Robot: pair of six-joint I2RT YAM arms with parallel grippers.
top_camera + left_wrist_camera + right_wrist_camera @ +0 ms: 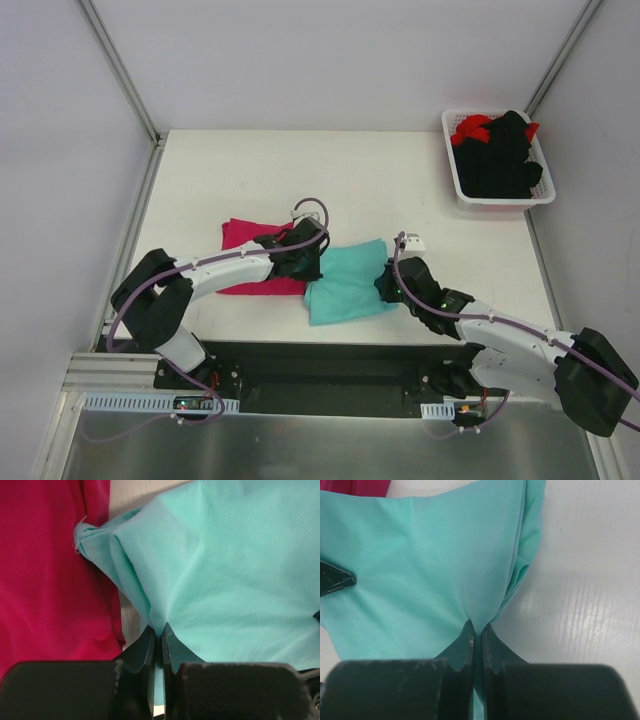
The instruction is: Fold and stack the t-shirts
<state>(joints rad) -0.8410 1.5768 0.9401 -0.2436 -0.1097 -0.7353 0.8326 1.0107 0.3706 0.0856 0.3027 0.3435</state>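
Left claw (160, 630) is clamping the teal t-shirt (225, 570) at its left edge, beside the pink t-shirt (242, 236) lying half hidden under that arm on the tabletop (380, 180). Right claw (476, 627) is clamping the opposite edge, presumably for a two-handed fold. Far right, the basket (500, 203) is holding black and red garments (495, 160), number unclear.

Left claw (159, 636) clamped, right claw (477, 633) clamped
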